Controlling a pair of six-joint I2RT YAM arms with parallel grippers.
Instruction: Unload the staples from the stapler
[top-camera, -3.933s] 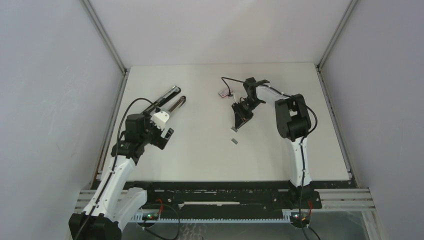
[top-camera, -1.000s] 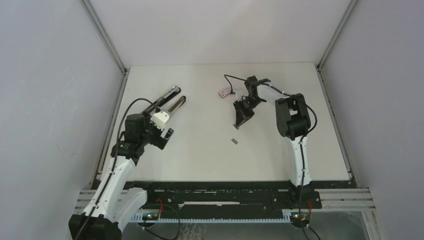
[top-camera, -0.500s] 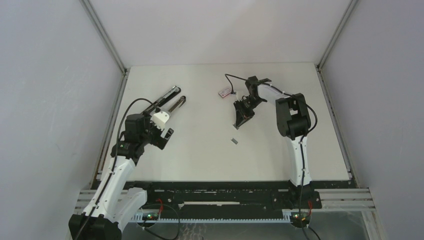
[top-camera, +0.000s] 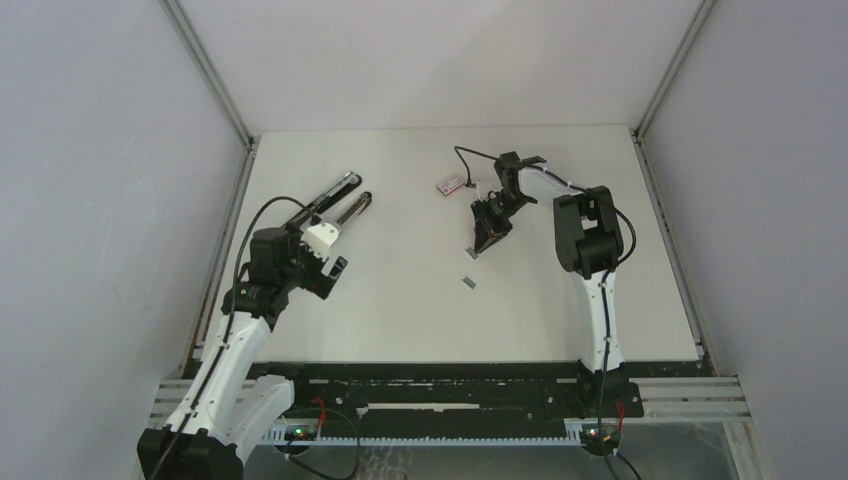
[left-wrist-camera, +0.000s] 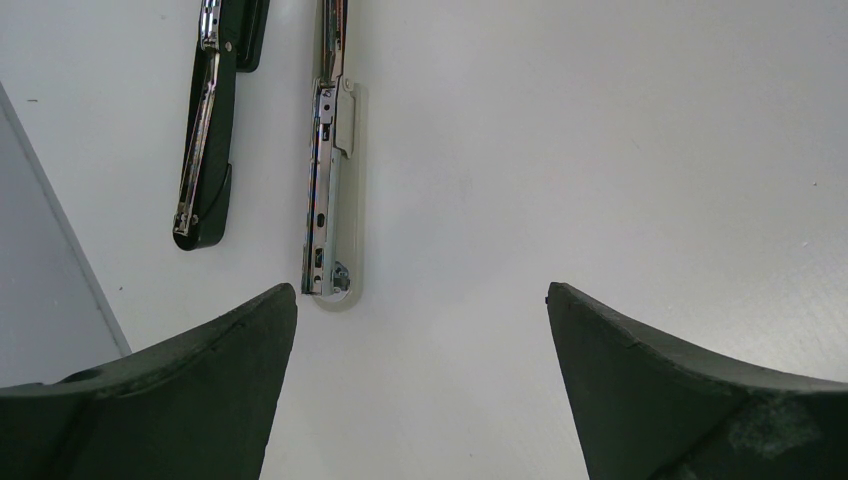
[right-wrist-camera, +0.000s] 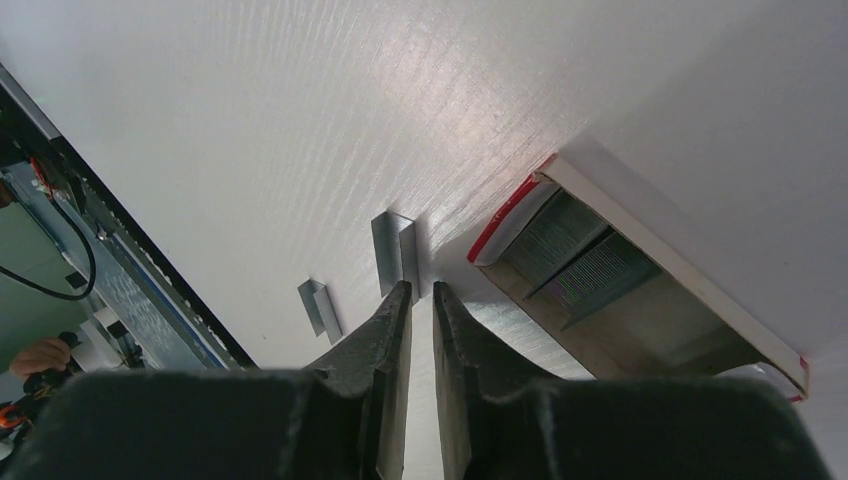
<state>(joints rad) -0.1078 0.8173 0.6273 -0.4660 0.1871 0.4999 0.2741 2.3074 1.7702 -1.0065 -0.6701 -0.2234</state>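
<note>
Over on left side of table, two staplers lie side by side, left tool spread wide just short of them, holding nothing. Staples already out, looks like: two short strips near open staple box. Right tool nearly pinched together over one strip, grip unclear. Mostly done, I'd guess.

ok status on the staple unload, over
Left fingers wide open, short of the two staplers. Right fingers nearly shut, tips at a staple strip beside the staple box; grip unclear. Nothing blocking.
</note>
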